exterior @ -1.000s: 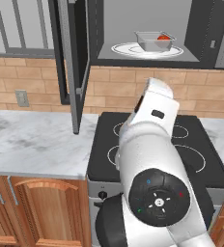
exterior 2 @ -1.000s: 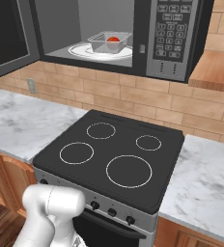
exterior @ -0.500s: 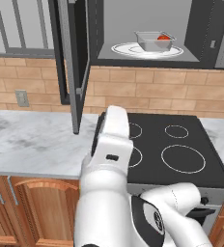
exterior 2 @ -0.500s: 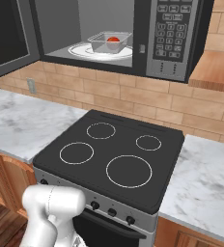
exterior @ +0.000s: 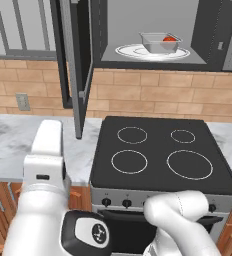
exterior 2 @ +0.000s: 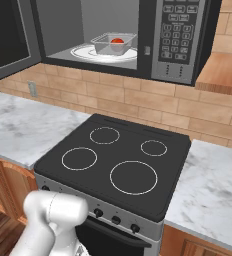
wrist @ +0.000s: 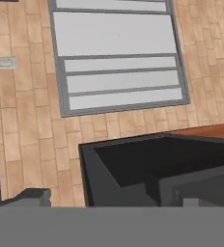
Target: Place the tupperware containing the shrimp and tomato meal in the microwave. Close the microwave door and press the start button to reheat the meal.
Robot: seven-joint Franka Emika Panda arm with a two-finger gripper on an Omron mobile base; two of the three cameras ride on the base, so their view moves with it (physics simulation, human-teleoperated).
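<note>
Tupperware (exterior: 159, 42) with tomato (exterior 2: 117, 41) sits on turntable (exterior: 133, 50), well away from claw, placement apparently done; claw spread, empty; microwave door (exterior: 74, 65) open, likely next.

Microwave (exterior 2: 138, 45) mounted above the stove (exterior 2: 115, 162), against the brick wall (exterior 2: 138, 105). Turntable (exterior: 130, 51) on the microwave floor; tupperware (exterior: 159, 42) sits on it, right of centre in the left base view. Tomato piece (exterior 2: 117, 41) inside the tupperware. Microwave door (exterior: 77, 65) swung open to the left, overhanging the worktop (exterior: 13, 140). Button panel (exterior 2: 177, 37) right of the cavity. Worktop flanks the stove on both sides. Wall outlet (exterior: 22, 101) behind the left worktop.
</note>
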